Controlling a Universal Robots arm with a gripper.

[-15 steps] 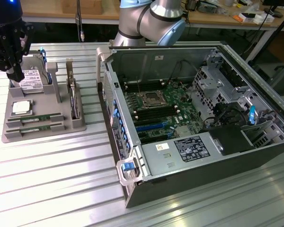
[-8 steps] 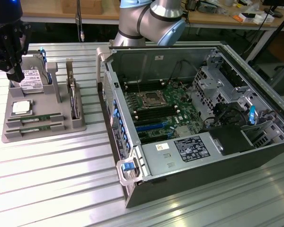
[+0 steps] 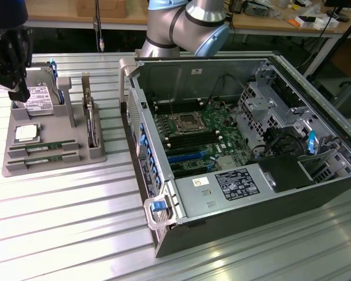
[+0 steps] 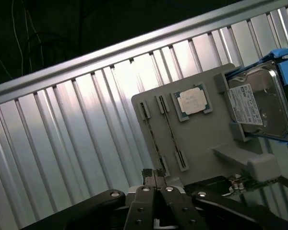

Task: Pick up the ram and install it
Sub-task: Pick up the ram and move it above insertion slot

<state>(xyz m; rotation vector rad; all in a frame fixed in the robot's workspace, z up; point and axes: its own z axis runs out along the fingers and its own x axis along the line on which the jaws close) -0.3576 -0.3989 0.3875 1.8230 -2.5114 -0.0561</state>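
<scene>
Ram is sitting edge-up in 1 of 2 narrow slots at the front of a gray tray, with a second thin green stick lying parallel just beside it in the other slot. Behind the slots a square silver CPU is resting in its own recess, and beyond that a silver hard drive with a white label is leaning in a blue-edged holder. The pincer is hovering above the tray with its fingers pressed together and nothing between them; in the wrist view its tips are showing near the end of the slots, not touching either stick. The tray is standing on a ribbed metal worktop. On the exterior view's right, well apart from the tray, an open computer case is lying on its side, exposing its green motherboard, with the arm rising behind it.
</scene>
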